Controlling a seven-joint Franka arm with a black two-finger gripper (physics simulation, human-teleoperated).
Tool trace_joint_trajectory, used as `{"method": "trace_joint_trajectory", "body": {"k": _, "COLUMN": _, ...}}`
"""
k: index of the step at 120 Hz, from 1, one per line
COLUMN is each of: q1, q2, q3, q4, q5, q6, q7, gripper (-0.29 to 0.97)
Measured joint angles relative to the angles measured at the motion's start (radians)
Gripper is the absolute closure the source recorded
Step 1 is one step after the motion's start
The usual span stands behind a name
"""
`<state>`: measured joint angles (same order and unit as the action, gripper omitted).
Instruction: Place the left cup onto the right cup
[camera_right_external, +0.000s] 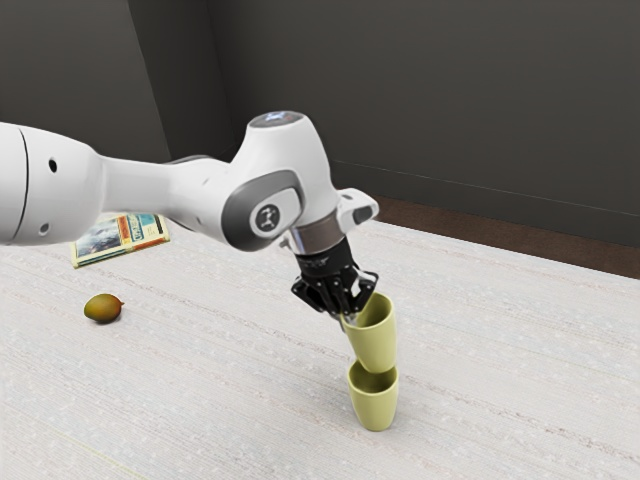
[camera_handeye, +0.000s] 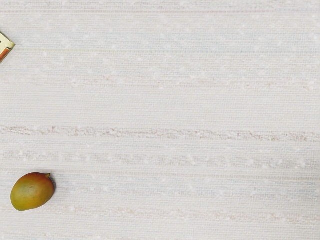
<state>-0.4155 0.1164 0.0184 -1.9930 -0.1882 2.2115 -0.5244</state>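
**A dark room with a pale table**

The walls are dark grey and plain. They meet in a corner at the back. A thin strip runs along the bottom of the wall. The floor is dark brown. The table is wide and whitish, like cloth, with faint long stripes. Soft light falls on it.

No text can be read — print on the book is too small.
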Motion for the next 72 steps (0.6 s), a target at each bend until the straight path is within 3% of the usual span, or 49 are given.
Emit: {"method": "trace_joint_trajectory", "body": {"k": 72, "q1": -0.012, "q2": -0.043, "q3": -0.001, "q4": -0.073, "q5": -0.009, "q6": -0.007, "q7": -0.027, "gripper": 0.79}}
